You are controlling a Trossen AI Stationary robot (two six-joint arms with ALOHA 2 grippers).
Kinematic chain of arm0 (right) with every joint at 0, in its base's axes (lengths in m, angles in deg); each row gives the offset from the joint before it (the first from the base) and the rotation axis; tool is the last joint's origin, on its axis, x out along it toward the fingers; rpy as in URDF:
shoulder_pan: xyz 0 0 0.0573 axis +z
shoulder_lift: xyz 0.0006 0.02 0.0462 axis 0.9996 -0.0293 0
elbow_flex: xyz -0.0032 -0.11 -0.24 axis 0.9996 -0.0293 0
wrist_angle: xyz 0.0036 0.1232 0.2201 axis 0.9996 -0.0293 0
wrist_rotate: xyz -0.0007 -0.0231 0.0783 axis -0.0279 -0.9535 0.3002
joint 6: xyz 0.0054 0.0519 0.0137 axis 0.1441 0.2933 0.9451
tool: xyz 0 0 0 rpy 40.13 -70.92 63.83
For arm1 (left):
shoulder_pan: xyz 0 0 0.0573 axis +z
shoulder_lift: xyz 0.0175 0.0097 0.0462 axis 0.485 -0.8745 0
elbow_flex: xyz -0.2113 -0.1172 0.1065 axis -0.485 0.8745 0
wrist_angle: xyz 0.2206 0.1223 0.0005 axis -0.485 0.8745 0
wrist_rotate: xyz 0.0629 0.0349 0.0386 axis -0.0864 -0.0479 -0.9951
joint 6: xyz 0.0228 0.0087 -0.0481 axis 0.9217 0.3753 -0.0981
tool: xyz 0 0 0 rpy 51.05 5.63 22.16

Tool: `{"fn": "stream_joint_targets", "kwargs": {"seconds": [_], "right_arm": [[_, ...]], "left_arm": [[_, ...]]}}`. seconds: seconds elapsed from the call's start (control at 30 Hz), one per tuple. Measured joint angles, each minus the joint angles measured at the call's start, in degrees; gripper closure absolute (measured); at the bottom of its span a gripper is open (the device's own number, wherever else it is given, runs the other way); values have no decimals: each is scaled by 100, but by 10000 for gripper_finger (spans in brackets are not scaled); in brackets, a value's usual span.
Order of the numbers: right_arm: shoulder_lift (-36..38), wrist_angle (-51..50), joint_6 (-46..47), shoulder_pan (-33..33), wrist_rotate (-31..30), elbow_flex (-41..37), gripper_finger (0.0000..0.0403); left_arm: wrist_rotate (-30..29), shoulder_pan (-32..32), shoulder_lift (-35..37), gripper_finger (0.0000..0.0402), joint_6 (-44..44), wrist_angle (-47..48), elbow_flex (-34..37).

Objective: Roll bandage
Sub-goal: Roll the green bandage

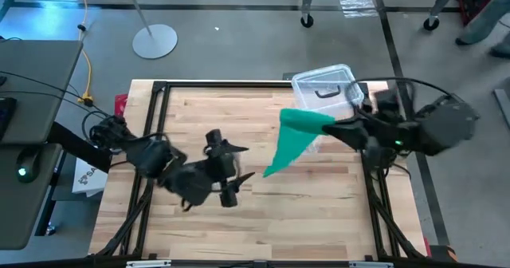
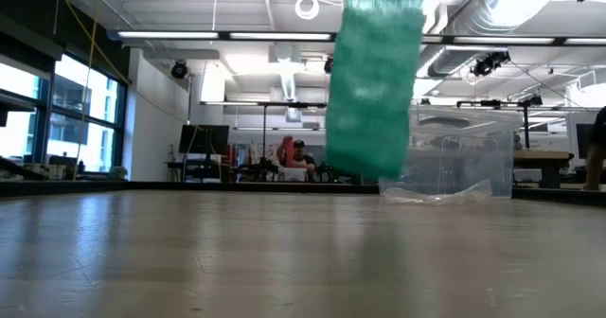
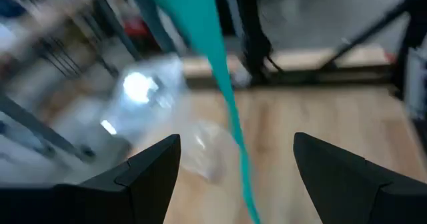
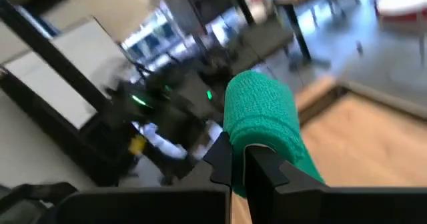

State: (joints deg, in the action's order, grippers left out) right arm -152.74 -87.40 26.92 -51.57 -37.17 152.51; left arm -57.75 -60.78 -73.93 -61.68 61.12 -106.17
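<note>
Aloft, bandage (image 1: 296,137) hangs mid-table, long axis dropping toward 7 o'clock from right gripper (image 1: 333,126), clamped on its upper end. Left gripper (image 1: 236,166), jaws spread, sits nearest the free tail, probably just at 10 o'clock of it.

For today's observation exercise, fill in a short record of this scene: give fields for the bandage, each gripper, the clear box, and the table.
bandage: green strip hanging in the air from the right gripper, its lower end not touching the table in the low view
right gripper: shut on the bandage's top end, raised above the table's right side
left gripper: open, over the table's left-middle, holding nothing, facing the hanging strip
clear box: with a black handle, at the table's far right edge, behind the bandage
table: light wood
</note>
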Motion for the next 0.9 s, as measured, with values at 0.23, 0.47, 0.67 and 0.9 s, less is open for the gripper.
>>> {"fn": "stream_joint_targets", "kwargs": {"seconds": [0.23, 0.47, 0.67, 0.9], "right_arm": [[-5, 9, -276, -925, 2330, -2, 396], [-113, 1361, -1066, -1468, 3801, 0, 396], [-222, 1671, -1270, -1614, 3952, 0, 396], [-219, 2436, -809, -1974, 4614, 0, 396]], "left_arm": [[-436, -170, 3, 118, 2359, -1428, -255], [-399, -158, -9, 118, 4071, -3518, -248], [-172, -257, -7, 118, 5105, -4708, -248], [-850, -495, -7, 118, 5816, -4712, -248]]}}
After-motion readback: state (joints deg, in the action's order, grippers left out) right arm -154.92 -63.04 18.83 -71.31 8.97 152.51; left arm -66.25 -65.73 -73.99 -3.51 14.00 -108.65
